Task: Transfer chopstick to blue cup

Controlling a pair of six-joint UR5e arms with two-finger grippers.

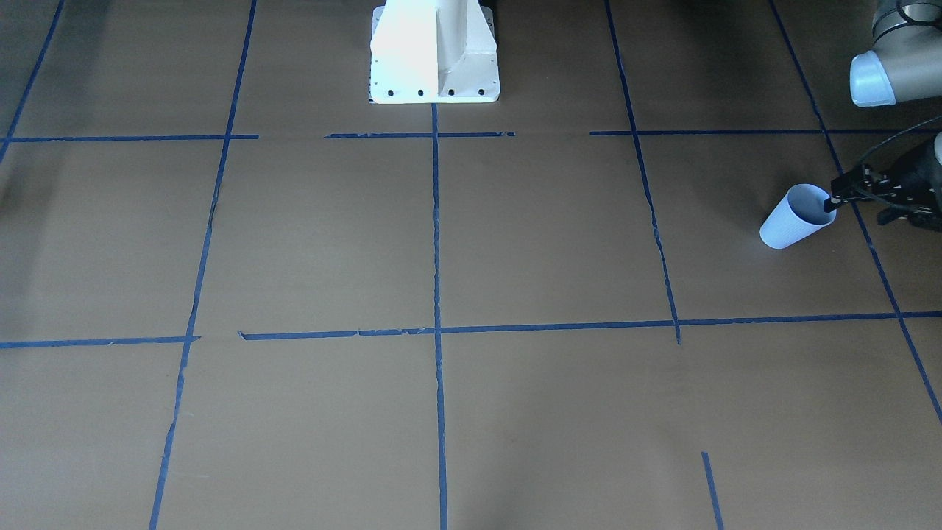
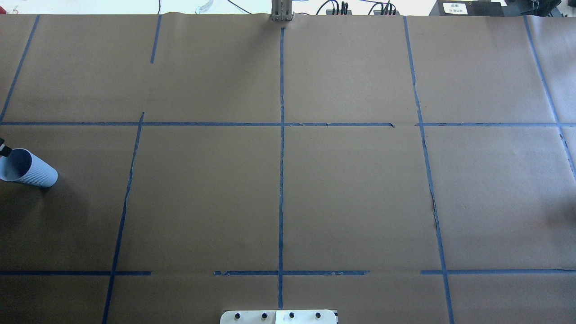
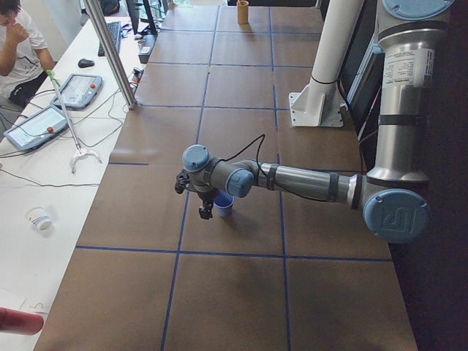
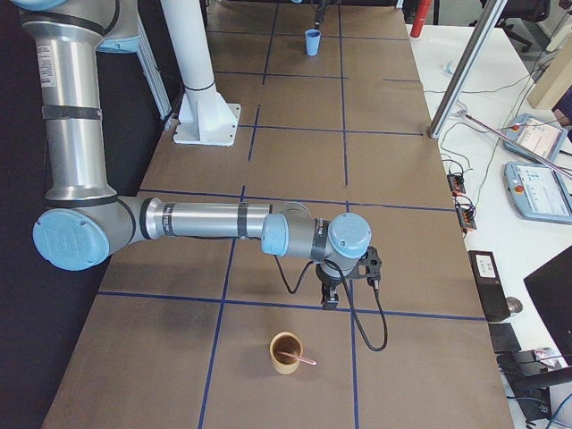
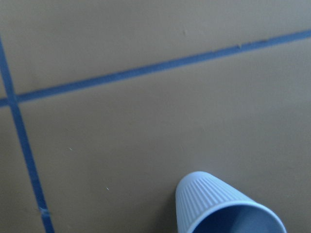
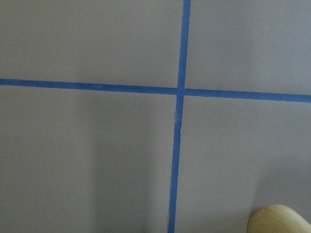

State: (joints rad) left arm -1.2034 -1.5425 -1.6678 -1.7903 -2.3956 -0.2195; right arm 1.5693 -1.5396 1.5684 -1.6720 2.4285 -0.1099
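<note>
The blue cup (image 1: 795, 221) stands upright on the brown paper at the robot's far left; it also shows in the overhead view (image 2: 28, 170), the left side view (image 3: 223, 208) and the left wrist view (image 5: 228, 211). My left gripper (image 1: 857, 210) hangs over it and looks open, with one fingertip (image 1: 831, 203) at the rim. One pinkish chopstick (image 4: 302, 360) leans in a tan cup (image 4: 286, 351) at the far right. My right gripper (image 4: 350, 293) is just beyond that cup. It is open.
The white robot base (image 1: 434, 51) stands at the table's middle, on the robot's side. Blue tape lines (image 2: 281, 180) divide the paper into squares. The tan cup's lower side shows in the right wrist view. Operators' tablets and cables (image 3: 44, 121) lie past the far edge.
</note>
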